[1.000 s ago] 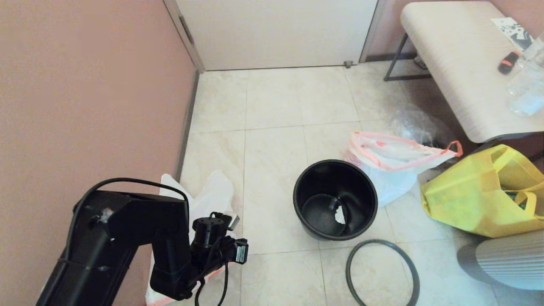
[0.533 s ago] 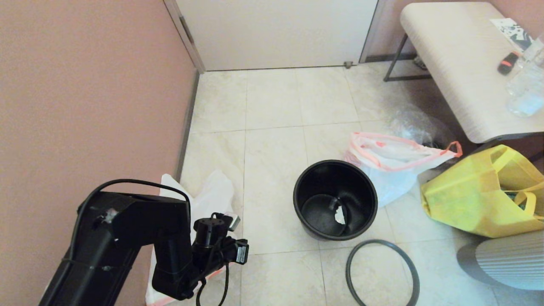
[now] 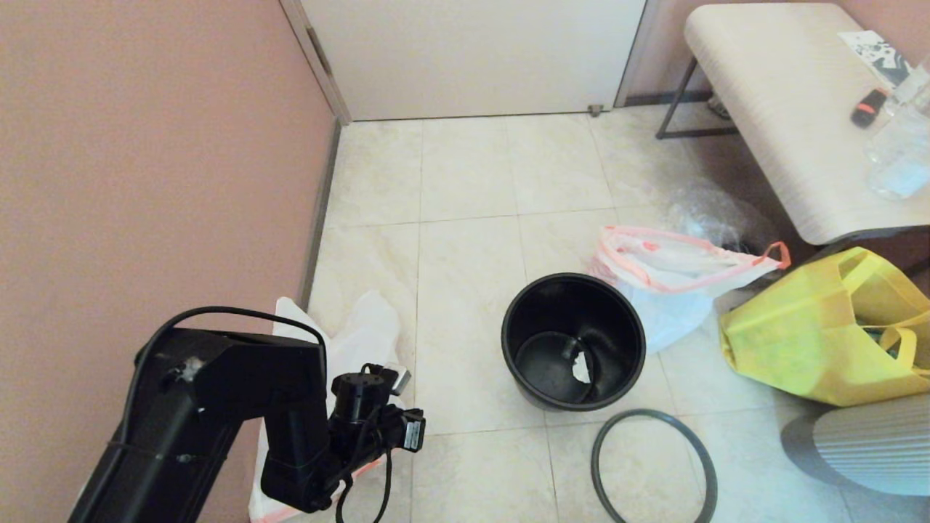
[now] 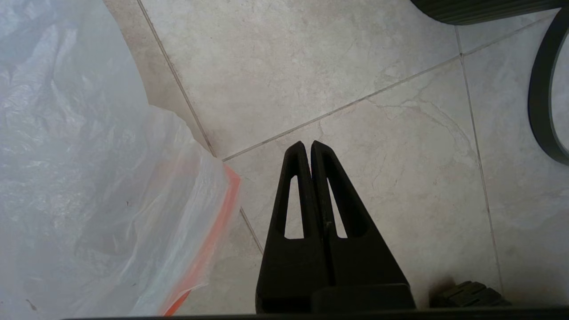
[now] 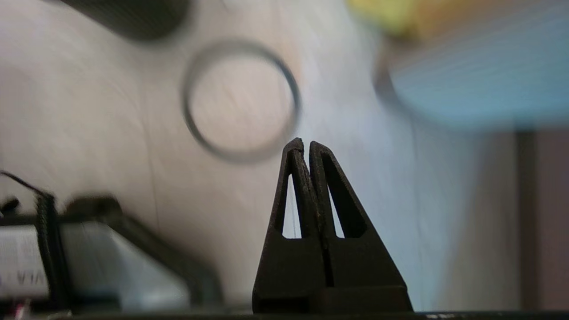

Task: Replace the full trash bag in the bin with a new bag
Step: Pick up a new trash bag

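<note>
Round black bin (image 3: 573, 341) — crinkled new bag (image 4: 89, 178), left hand (image 4: 306, 146) closed

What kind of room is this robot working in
Probably a corner of a home or small office, by a doorway. A tiled floor meets a pink wall and a white door, with a small bin, a full trash bag and a pale bench nearby.

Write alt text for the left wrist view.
The left gripper, jaws shut and empty, hangs above pale floor tile, beside the new bag, whose orange-pink rim lies apart from it. The dark hoop curves along one edge.
</note>
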You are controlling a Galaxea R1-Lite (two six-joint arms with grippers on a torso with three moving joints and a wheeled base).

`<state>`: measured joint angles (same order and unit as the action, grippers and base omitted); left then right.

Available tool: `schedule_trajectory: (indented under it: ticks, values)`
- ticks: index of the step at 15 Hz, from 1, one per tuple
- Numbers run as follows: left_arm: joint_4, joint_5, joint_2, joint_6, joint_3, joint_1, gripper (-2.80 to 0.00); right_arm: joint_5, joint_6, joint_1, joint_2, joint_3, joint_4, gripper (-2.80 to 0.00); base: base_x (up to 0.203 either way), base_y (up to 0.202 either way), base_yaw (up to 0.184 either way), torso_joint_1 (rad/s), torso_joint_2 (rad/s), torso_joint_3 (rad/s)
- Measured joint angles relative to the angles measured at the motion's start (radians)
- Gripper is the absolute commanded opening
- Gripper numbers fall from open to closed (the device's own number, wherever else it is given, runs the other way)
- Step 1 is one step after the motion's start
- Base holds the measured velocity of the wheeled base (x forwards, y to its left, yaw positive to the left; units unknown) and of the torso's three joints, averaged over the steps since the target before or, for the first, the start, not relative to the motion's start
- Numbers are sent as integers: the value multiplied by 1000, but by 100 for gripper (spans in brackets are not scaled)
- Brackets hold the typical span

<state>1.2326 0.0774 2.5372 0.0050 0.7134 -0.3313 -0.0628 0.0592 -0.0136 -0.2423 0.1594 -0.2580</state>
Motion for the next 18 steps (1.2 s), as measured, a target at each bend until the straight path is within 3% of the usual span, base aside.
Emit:
schedule_trajectory:
  ticks: [4,8,11,14,18]
  values:
    - [0,0,1,1,3,0,-280,62,10,26,77,-114,196,-280,0,0,0,0,0,0]
    - [0,-7,4,1,6,1,-280,77,12,21,195,-145,218,-280,0,0,0,0,0,0]
    - [-9,-39,8,23,25,15,-280,65,-46,19,232,-149,227,-280,0,0,0,0,0,0]
    - [-89,-59,5,52,40,23,-280,64,-57,19,242,-149,227,-280,0,0,0,0,0,0]
    - [-305,-196,-4,80,173,33,-280,63,-58,19,244,-149,227,-280,0,0,0,0,0,0]
